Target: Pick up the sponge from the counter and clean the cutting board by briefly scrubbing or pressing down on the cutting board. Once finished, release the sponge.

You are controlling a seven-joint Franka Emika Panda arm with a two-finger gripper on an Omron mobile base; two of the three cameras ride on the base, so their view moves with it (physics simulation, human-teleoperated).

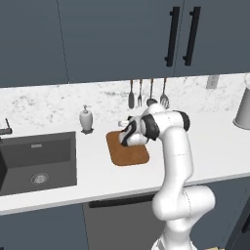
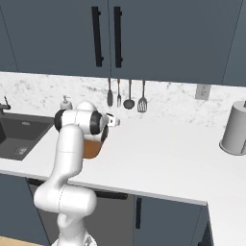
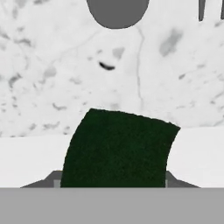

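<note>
Working from left to right, I see the sink basin [image 1: 39, 163] sunk into the counter [image 1: 215, 146] well off to the left of my tool [image 1: 123, 136], and a soap dispenser [image 1: 86, 118] standing by the backsplash between the sink and the tool. Next comes the cutting board [image 1: 128, 152], lying flat directly under and in front of the tool, which I take to be why the arm is parked here: the scrub only needs a short drop.

In the hand view the sponge [image 3: 118, 148] sits between the tips with its dark green face toward the camera, and the dark fingers [image 3: 51, 178] peek out at either lower edge, so I read the tool as pinched on the sponge. It appears lifted off the counter, though I cannot tell how high.

The arm rises from the base, folds at the elbow above the counter's front edge and reaches back leftward, wrist bent so the tool faces the backsplash. Utensils [image 1: 149, 95] hang behind and right of it. A grey canister [image 2: 234, 129] stands far to the right.

I judge the pickup done and the pressing yet to begin.
</note>
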